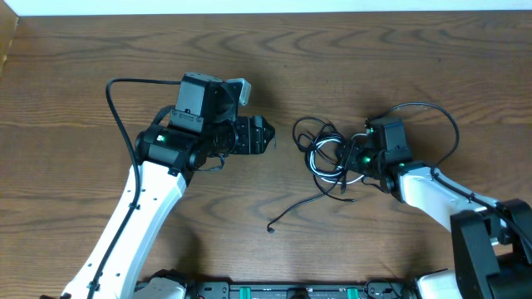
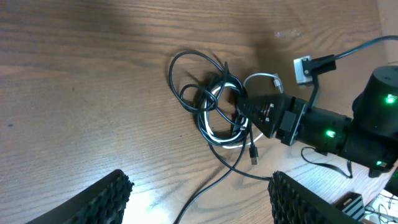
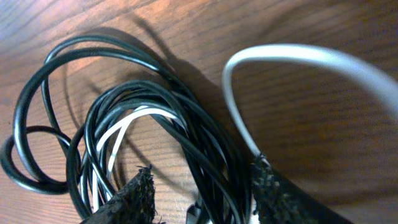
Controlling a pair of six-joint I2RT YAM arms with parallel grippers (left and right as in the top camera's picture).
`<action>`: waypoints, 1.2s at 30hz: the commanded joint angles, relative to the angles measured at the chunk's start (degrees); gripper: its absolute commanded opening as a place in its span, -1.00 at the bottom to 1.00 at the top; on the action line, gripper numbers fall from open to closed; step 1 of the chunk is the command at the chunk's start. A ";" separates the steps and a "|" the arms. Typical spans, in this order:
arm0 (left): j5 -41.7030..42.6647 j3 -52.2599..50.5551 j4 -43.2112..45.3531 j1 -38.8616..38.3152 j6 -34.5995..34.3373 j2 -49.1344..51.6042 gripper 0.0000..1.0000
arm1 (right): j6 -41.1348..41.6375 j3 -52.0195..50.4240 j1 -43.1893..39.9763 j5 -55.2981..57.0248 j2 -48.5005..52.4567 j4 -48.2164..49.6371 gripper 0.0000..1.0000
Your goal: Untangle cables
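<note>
The cables (image 1: pixel 326 152) lie in a tangled heap right of the table's middle: black loops wound round a white one. One black tail (image 1: pixel 293 209) runs off toward the front. The heap also shows in the left wrist view (image 2: pixel 214 109) and close up in the right wrist view (image 3: pixel 124 124). My left gripper (image 1: pixel 268 135) is open and empty, just left of the heap; its fingers (image 2: pixel 199 199) point toward the heap. My right gripper (image 1: pixel 347 158) reaches into the heap from the right. Its fingers (image 3: pixel 202 193) are apart, with several black strands between them. It also shows in the left wrist view (image 2: pixel 245 106).
The thick black wire of the left arm (image 1: pixel 116 108) loops over the table at the left. The right arm's wire (image 1: pixel 445 124) arcs behind its wrist. A white strip (image 1: pixel 266 7) runs along the table's far edge.
</note>
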 commanded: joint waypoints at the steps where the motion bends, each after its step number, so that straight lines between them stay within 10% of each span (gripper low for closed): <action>1: -0.33 0.55 -0.13 0.04 0.33 0.44 0.43 | 1.22 0.31 0.39 0.70 3.43 0.81 -0.27; 5: -0.35 0.55 -0.13 0.04 0.35 0.46 0.43 | -8.52 0.31 1.68 -4.13 6.40 6.78 -0.98; 12: -5.03 0.55 -0.22 0.04 1.01 0.44 0.56 | -36.57 0.33 2.45 -35.17 6.82 15.54 -0.98; 16: -6.60 0.55 -0.37 0.04 1.01 0.44 0.64 | -40.83 0.33 2.08 -28.50 6.82 8.37 -0.95; 21: -6.54 0.55 -0.72 0.02 1.07 0.46 0.95 | -30.93 0.50 0.50 -11.69 6.67 6.64 0.06; 28: -6.36 0.55 -0.90 -4.11 22.67 0.87 0.96 | -26.77 2.01 -4.13 -30.40 2.49 9.84 0.94; 36: -16.15 0.55 2.32 -13.46 26.84 7.15 0.96 | -16.92 2.19 -13.86 -42.38 -7.30 9.55 0.98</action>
